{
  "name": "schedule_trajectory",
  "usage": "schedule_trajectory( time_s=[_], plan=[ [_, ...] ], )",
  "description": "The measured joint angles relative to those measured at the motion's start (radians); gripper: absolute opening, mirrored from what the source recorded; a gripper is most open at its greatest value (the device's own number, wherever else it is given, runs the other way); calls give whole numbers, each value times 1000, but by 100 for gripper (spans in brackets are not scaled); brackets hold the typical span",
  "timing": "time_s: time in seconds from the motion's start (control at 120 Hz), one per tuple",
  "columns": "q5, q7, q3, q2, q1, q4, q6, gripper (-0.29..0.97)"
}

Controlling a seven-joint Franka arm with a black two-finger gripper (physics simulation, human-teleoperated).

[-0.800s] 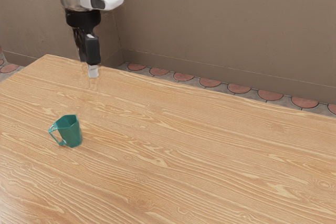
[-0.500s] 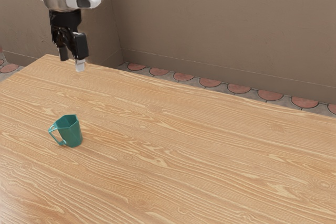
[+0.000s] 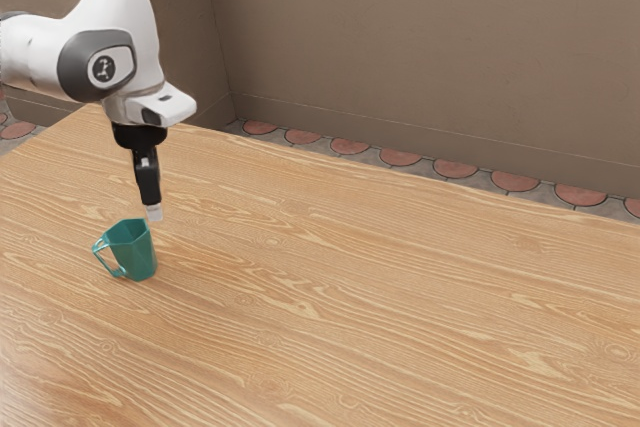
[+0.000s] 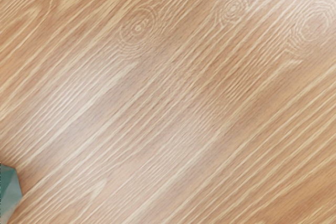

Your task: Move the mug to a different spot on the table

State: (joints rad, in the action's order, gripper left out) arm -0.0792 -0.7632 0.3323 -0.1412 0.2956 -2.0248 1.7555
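Note:
A teal mug (image 3: 132,249) stands upright on the wooden table (image 3: 380,277), near the exterior view's left, its handle pointing to that view's left and toward the front. My gripper (image 3: 153,211) points straight down, its tips just above and slightly behind the mug's rim on the right side, touching nothing. It is open and holds nothing. Its fingers line up one behind the other from this side. In the wrist view a small teal corner of the mug (image 4: 7,194) shows against the wood grain.
The table's far edge runs along a brown wall with a red-tiled floor strip (image 3: 455,168) behind it. Bare wood stretches to the exterior view's right of the mug and in front of it.
My hand has come down and forward from high above the table's far edge to just over the mug. The mug has not moved.

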Motion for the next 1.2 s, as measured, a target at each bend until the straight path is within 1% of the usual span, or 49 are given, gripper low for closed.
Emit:
schedule_trajectory(
  time_s=[0.1,0.133,0.225,0.342,0.4,0.458,0.6,0.767,0.8,0.875,0.967,1.2],
  plan=[
    [3,-75,6,31,-9,-26,78,68],
    [6,-99,7,61,-14,-26,102,68],
    [40,-165,13,138,-15,-25,166,68],
    [85,-248,37,196,3,-17,228,68],
    [104,-287,42,207,-11,-15,252,68],
    [115,-325,73,212,-23,-15,270,68],
    [128,-404,130,222,-92,-17,297,68],
    [135,-477,143,251,-121,-27,312,68],
    [146,-489,151,254,-128,-27,314,68],
    [184,-496,194,257,-148,-28,314,68],
    [208,-477,236,258,-166,-35,303,68],
    [218,-401,250,289,-176,-63,291,68]
  ],
)
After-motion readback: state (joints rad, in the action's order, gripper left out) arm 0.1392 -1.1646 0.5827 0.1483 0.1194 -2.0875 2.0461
